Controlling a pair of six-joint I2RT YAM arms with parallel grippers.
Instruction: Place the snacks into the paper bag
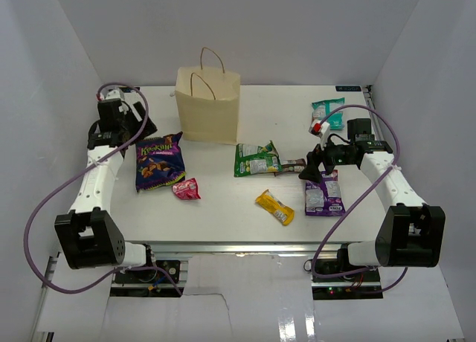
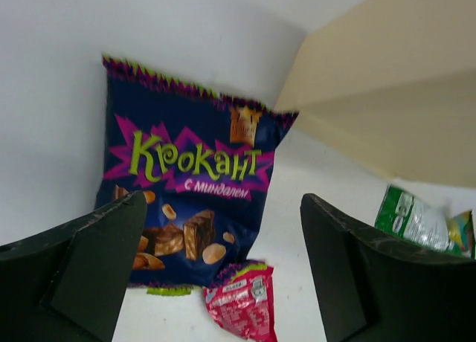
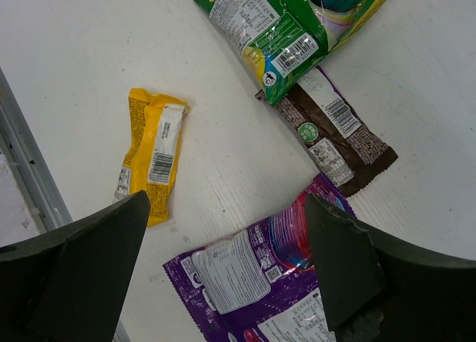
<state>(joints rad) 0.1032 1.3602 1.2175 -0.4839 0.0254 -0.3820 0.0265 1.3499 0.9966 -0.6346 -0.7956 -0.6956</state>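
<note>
The paper bag [image 1: 208,104] stands upright at the back of the table, and its tan wall [image 2: 387,111] fills the upper right of the left wrist view. My left gripper [image 1: 143,126] [image 2: 223,238] is open and empty, raised over the dark purple chip bag [image 1: 159,161] [image 2: 186,186] and the small red packet [image 1: 186,188] [image 2: 242,301]. My right gripper [image 1: 312,167] [image 3: 227,238] hangs open above the purple pouch [image 1: 324,193] [image 3: 253,282]. Near it lie the yellow bar [image 1: 274,207] [image 3: 152,152], brown bar [image 1: 291,166] [image 3: 335,130] and green pouch [image 1: 255,158] [image 3: 290,22].
A teal pouch [image 1: 329,111] lies at the back right. White walls close in the table on three sides. The table's metal front edge [image 3: 30,186] runs just beyond the yellow bar.
</note>
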